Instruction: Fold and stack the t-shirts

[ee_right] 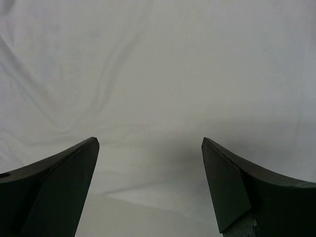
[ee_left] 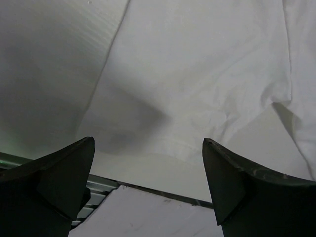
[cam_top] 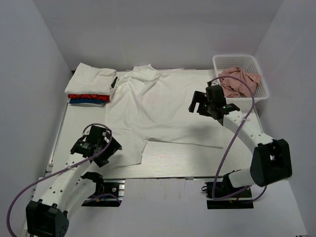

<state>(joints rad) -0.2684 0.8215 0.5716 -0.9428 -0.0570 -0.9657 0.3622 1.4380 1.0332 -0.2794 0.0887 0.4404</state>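
Observation:
A large white t-shirt (cam_top: 158, 108) lies spread over the table's middle, partly folded, its collar toward the left. A stack of folded shirts (cam_top: 91, 85) sits at the far left: white on top, red and blue below. My left gripper (cam_top: 101, 148) is open and empty above the shirt's near left corner, whose hem (ee_left: 163, 153) lies between its fingers (ee_left: 64, 173). My right gripper (cam_top: 200, 104) is open and empty, hovering over the shirt's right side; its view shows white cloth (ee_right: 158, 74).
A white basket (cam_top: 256, 66) at the far right holds a crumpled pink cloth (cam_top: 239, 81). The table's metal front edge (ee_left: 148, 190) runs just below the shirt's near edge. White walls close in the table on three sides.

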